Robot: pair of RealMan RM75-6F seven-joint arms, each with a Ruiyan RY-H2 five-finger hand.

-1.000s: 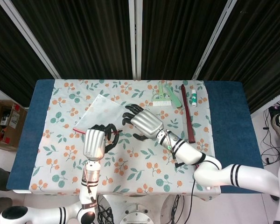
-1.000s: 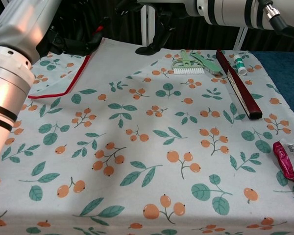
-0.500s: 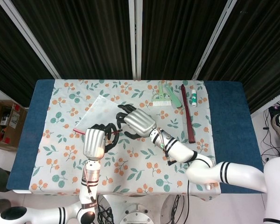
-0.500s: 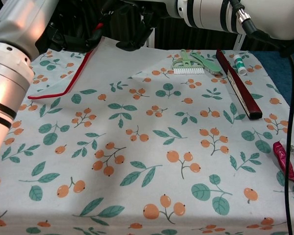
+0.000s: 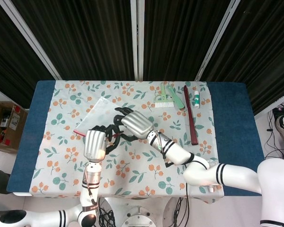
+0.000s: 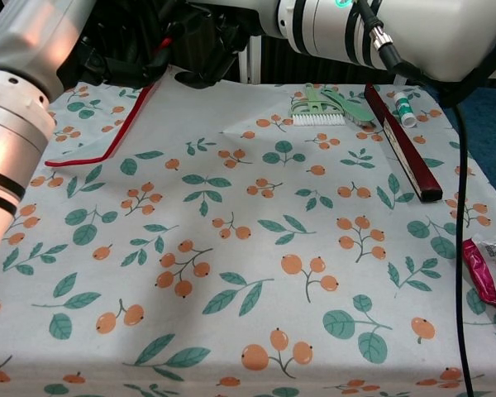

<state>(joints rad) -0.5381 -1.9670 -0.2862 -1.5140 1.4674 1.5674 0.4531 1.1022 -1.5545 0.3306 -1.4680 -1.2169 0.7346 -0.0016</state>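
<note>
A clear plastic bag point(image 5: 100, 112) with a red zip edge point(image 6: 107, 154) lies on the flowered cloth, its mouth raised at the left hand. My left hand point(image 5: 96, 144) pinches that red edge with its dark fingers curled around it. My right hand point(image 5: 132, 124) is right beside it, fingers bent over the bag's mouth. Whether they grip the bag is hidden. In the chest view both hands point(image 6: 200, 51) crowd the bag's point(image 6: 207, 103) lifted far corner.
A green brush point(image 5: 161, 97), a comb point(image 6: 347, 106), a long dark red bar point(image 5: 190, 117) and a small white tube point(image 5: 197, 98) lie at the far right. A pink packet point(image 6: 488, 266) sits near the right edge. The blue table point(image 5: 232, 118) shows beyond the cloth.
My right hand has moved left across the bag until it meets the left hand at the bag's mouth. The left hand has kept its hold and place.
</note>
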